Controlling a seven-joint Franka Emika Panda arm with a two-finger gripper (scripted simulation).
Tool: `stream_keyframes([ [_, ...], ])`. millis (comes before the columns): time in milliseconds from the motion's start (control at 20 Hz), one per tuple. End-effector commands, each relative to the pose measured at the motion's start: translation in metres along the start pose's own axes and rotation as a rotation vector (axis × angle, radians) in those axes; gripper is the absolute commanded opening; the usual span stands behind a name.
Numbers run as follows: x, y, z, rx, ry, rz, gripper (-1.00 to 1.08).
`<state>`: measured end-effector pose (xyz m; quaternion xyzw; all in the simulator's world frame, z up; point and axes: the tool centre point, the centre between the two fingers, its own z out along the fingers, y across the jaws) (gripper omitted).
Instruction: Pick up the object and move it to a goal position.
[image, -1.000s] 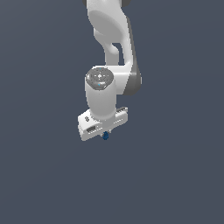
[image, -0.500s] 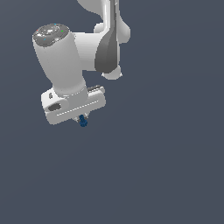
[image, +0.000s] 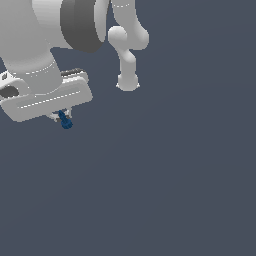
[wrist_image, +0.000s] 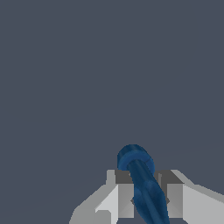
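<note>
The gripper (image: 62, 116) is seen at the upper part of the exterior view's left, cut off by that picture's edge, with the white arm (image: 127, 45) rising behind it toward the exterior view's right. Below the gripper and to the exterior view's right of it, only flat, dark grey-blue ground (image: 175, 190) is shown, so wide open room is left on those sides (no wall or rim can be made out anywhere).

The peg (image: 64, 120) is found directly under the gripper's white body, sticking out below it and tilted a little toward the exterior view's right. In the wrist view the peg (wrist_image: 143, 183) is seen clamped between the two fingers (wrist_image: 124, 194), one pressed against each side of its shaft. It is dark blue and slim, with a rounded, slightly wider end pointing away from the gripper, and it is far smaller than the gripper that holds it. Nothing below the peg is touched by it.
</note>
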<state>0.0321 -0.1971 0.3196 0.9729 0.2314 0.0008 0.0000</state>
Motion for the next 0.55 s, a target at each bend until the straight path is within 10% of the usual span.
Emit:
stream_keyframes([
  [0,-0.007,0.011,-0.013,0.001,-0.001,-0.002,-1.00],
  [500,-0.015,0.026,-0.029,0.001,-0.001,-0.002,-1.00],
])
